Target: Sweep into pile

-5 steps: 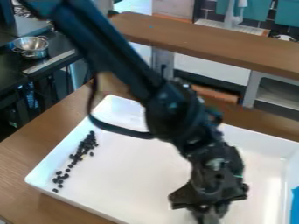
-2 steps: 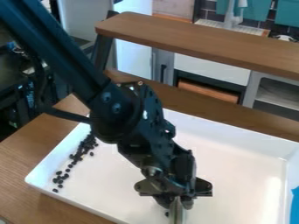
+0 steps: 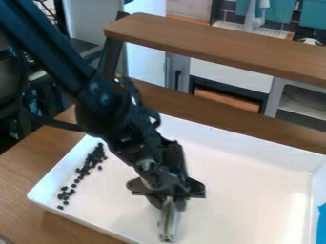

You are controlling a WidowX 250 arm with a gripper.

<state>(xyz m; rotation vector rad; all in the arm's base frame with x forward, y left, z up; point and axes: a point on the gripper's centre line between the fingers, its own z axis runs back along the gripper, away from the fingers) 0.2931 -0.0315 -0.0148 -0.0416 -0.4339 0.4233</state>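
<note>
Along the left wall of the white tray (image 3: 223,190), can see small black beans (image 3: 96,156), lying in a slanting, uneven strip. Look matt and very dark, with roundish to oval form, all of rather similar small size. At the far end, crowd closely together, many of them touching, so cannot count each one. Toward the near left corner, become more loose, with little gaps of white between, then gather again in a smaller, thinner group. Just beside the strip, on its right, can notice one or two a little apart from the others. Make a strong contrast against the pale, smooth bottom.

Over the near middle part of the tray, well apart from the beans, see the black gripper (image 3: 168,199), hanging down from the upper left and pinching a narrow silvery tool (image 3: 167,224). Points downward, this tool, with its lower end near the tray bottom; cannot tell exactly if touching. Under the tray, see a brown wooden table (image 3: 28,178).
</note>
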